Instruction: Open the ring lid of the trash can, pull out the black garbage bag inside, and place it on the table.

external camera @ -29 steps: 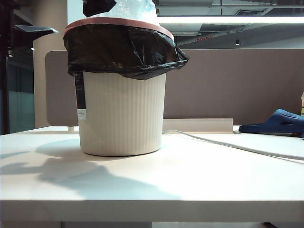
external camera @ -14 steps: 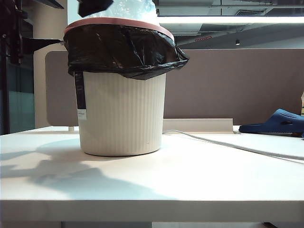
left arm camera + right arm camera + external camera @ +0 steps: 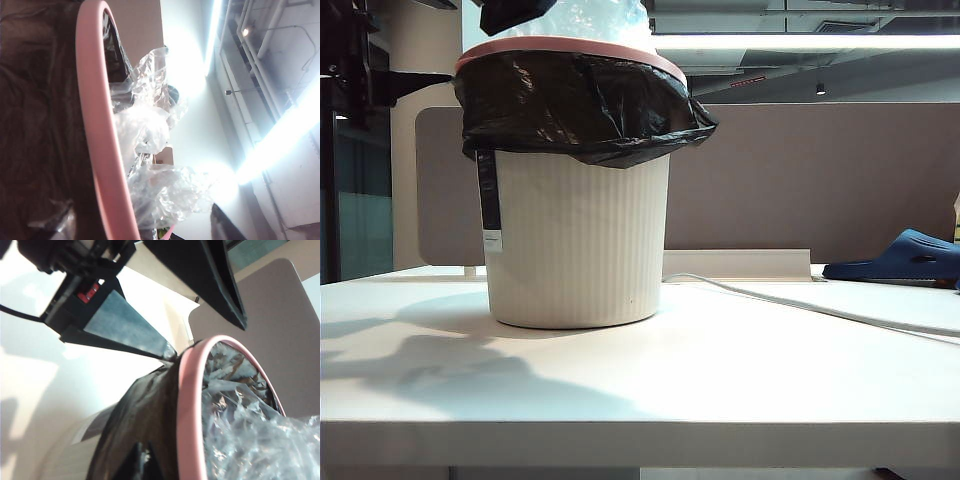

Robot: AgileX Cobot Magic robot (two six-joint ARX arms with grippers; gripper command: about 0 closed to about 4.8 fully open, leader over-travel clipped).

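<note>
Well, my left claw (image 3: 207, 337) hangs released at the left side of the trash can (image 3: 578, 240), its two fingers spread wide. The lower fingertip sits right at the outer edge of the ring lid (image 3: 570, 44) (touching or just short, I cannot tell). My right claw (image 3: 515, 12) shows only as a dark shape above the can's far rim, and it is nearly shut.

The pink ring lies flat on the rim, pinning the black garbage bag (image 3: 570, 105), whose edge folds down over the outside of the can. Crumpled clear plastic (image 3: 600, 20) bulges up through the ring. The can stands upright on the left part of the table (image 3: 720, 380), with a pale cable (image 3: 820, 310) trailing off to its right.
</note>
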